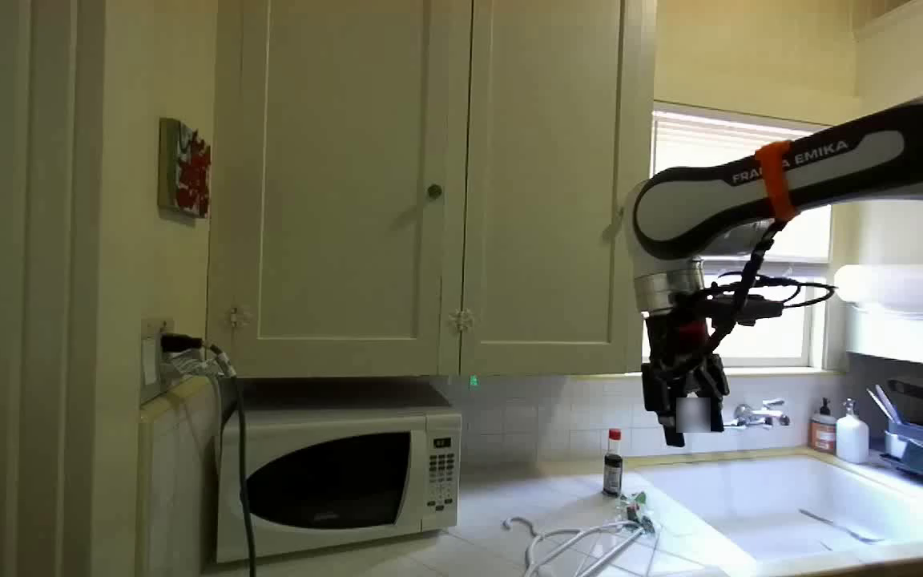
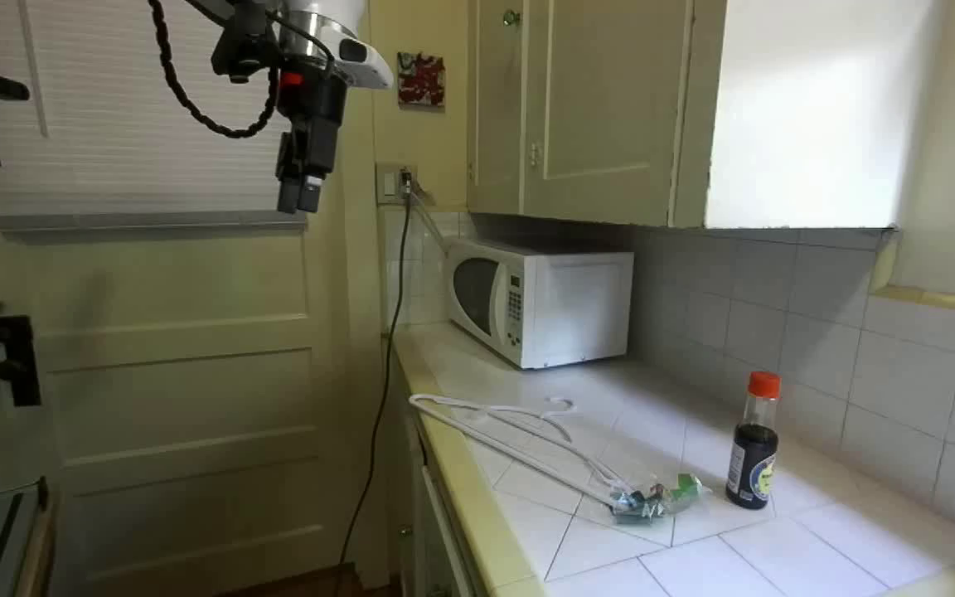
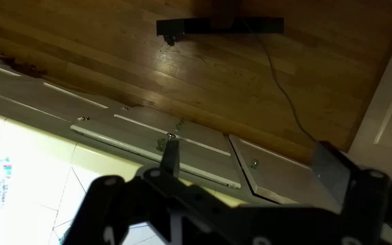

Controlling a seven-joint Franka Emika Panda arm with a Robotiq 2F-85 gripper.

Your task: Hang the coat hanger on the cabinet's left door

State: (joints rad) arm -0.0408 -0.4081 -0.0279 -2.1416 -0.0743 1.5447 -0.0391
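The coat hanger (image 1: pixel 564 547) lies flat on the white tiled counter, in front of and to the right of the microwave. In an exterior view (image 2: pixel 519 455) its whole outline shows, hook towards the wall and one end at a small crumpled clear-and-green wrapper. The cabinet's left door (image 1: pixel 341 176) is closed, cream, with one small round knob; it also shows at the far end of the cabinets (image 2: pixel 494 108). My gripper (image 1: pixel 695 422) points down, open and empty, well above the counter, as in an exterior view (image 2: pixel 298 201). In the wrist view (image 3: pixel 250 162) nothing is between its fingers; the hanger is hidden there.
A microwave (image 1: pixel 341 481) stands under the cabinets. A red-capped sauce bottle (image 2: pixel 753 452) and the wrapper (image 2: pixel 652 504) stand near the hanger. A sink (image 1: pixel 750 481) lies to the right. A dark power cord (image 2: pixel 382 390) hangs past the counter's edge. A narrower cream door (image 1: pixel 546 176) adjoins.
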